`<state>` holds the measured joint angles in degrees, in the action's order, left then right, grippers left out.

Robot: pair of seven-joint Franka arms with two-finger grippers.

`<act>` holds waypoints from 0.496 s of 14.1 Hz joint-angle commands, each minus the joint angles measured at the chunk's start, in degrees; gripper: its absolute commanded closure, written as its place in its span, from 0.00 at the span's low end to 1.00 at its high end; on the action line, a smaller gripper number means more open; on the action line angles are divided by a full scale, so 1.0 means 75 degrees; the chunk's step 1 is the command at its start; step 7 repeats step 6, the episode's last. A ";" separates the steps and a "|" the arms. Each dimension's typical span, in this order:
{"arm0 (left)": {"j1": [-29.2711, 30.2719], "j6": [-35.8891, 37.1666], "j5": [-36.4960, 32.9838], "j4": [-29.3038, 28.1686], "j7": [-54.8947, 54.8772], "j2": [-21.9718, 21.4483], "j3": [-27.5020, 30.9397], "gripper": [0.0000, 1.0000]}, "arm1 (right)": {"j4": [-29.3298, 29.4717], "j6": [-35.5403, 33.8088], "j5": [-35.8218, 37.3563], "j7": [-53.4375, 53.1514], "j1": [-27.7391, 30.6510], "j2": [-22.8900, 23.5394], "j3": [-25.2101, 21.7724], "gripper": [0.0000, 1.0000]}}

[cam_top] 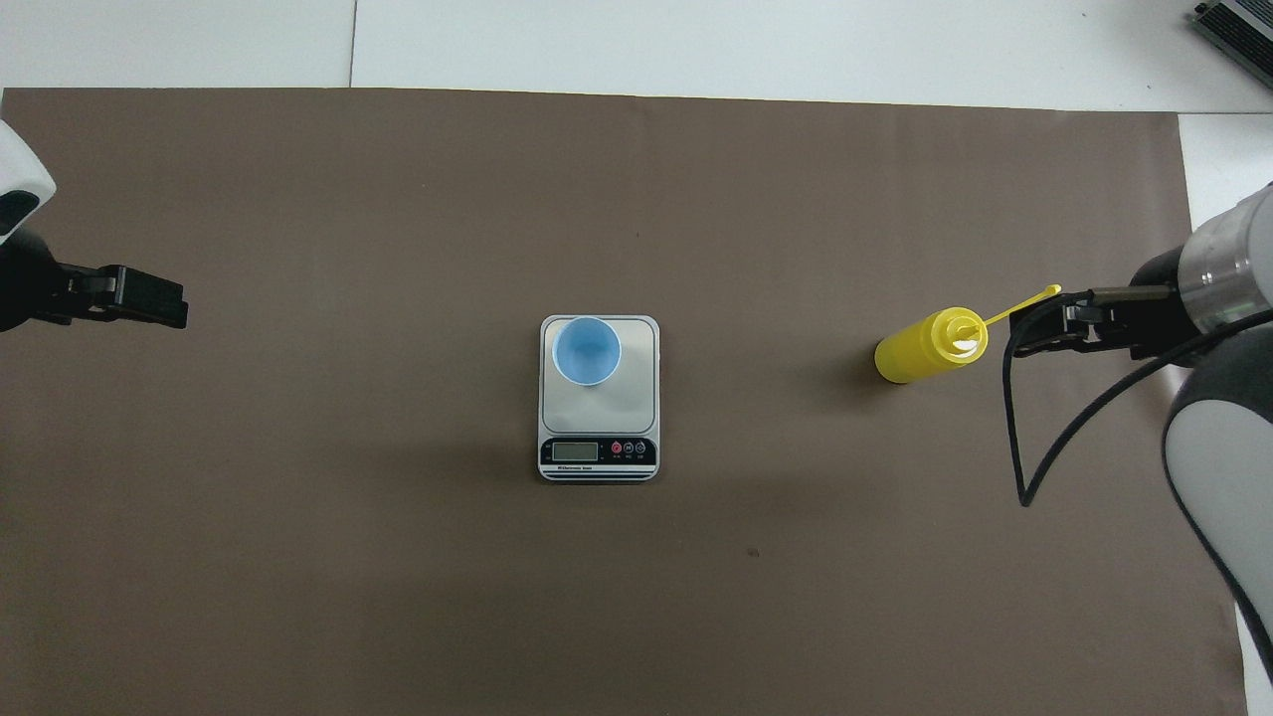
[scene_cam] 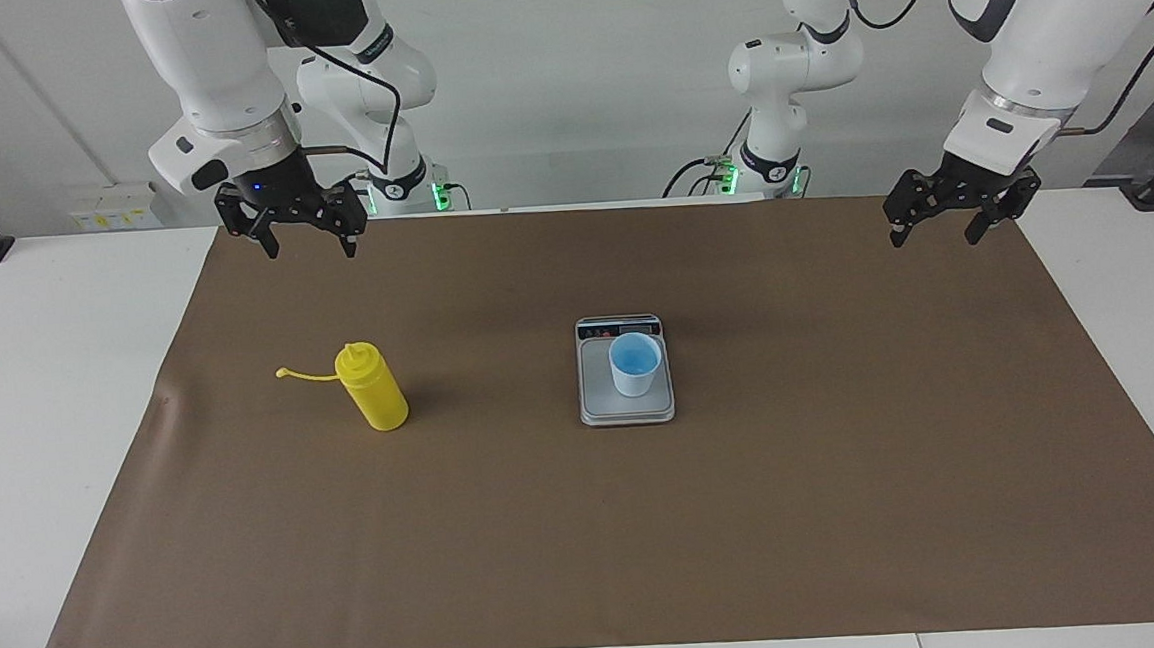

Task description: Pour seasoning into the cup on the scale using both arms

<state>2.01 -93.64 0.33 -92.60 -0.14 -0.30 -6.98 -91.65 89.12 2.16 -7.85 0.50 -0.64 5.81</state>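
The yellow seasoning bottle stands upright on the brown mat toward the right arm's end, its cap strap sticking out sideways. The light blue cup stands on the silver-grey scale at the mat's middle, and the scale's display edge faces the robots. My right gripper hangs open and holds nothing, raised over the middle of the mat's side at the right arm's end, apart from the bottle. My left gripper waits open over the middle of the mat's side at the left arm's end.
The brown mat covers most of the white table. A black cable loops down from the right wrist. A grey device lies at the table's corner farthest from the robots, at the right arm's end.
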 commanded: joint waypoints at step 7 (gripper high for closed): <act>0.0119 0.0063 0.0109 -0.0181 0.0018 -0.0206 -0.0054 0.00 | -0.0213 0.0035 -0.0297 0.0110 0.0121 -0.0102 0.0023 0.00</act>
